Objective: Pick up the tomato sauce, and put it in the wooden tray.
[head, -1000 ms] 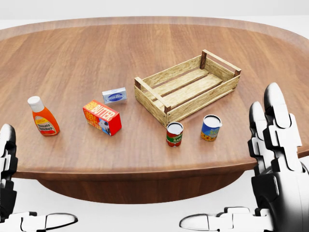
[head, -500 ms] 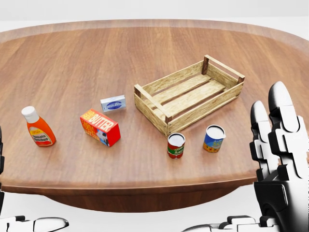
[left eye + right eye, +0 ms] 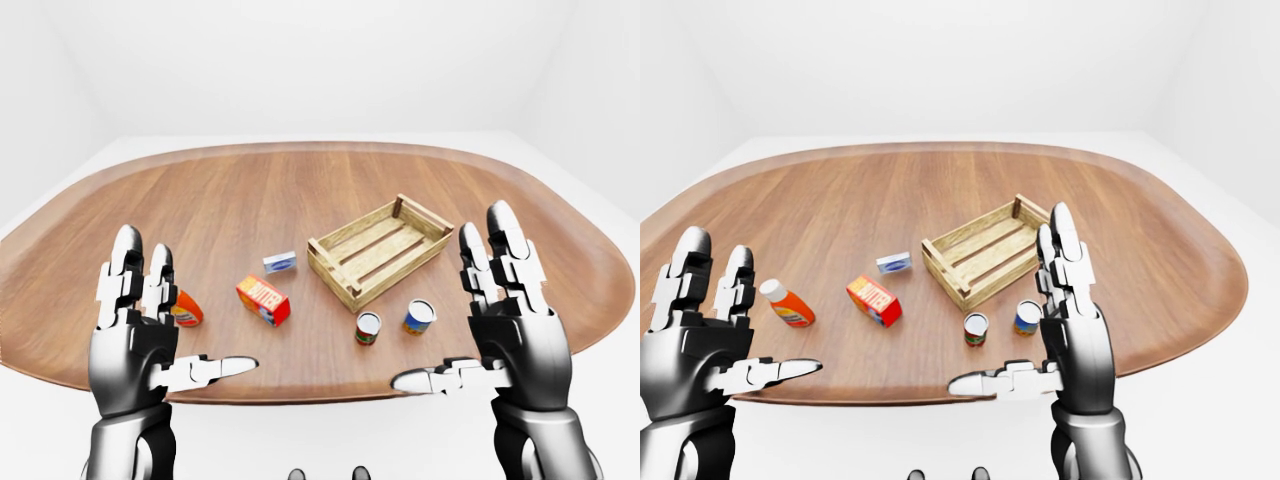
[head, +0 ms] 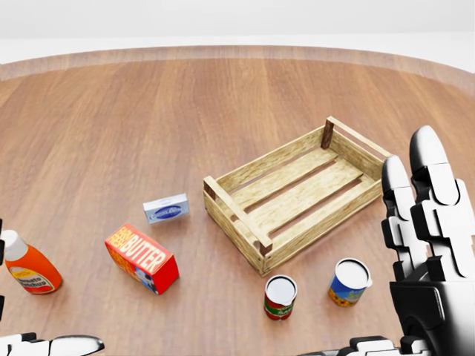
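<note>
The tomato sauce is a small red can with a green band [image 4: 280,297], upright on the wooden table, just below the near corner of the wooden tray [image 4: 236,219] in the head view. The slatted tray holds nothing. My right hand [image 3: 450,312] is raised at the right with its fingers [image 4: 424,200] spread, open, apart from the can. My left hand [image 3: 762,320] is raised at the left, open too, with only its thumb showing at the head view's bottom left. Neither hand touches anything.
A blue and yellow can [image 4: 349,282] stands right of the sauce can. A red butter box [image 4: 141,258], a small blue-white box [image 4: 165,208] and an orange ketchup bottle [image 4: 28,268] lie to the left. The table edge [image 3: 320,392] runs just before my hands.
The whole head view has shifted: the camera has come closer to the table, so all things sit lower and larger. Both hands stay raised and open.
</note>
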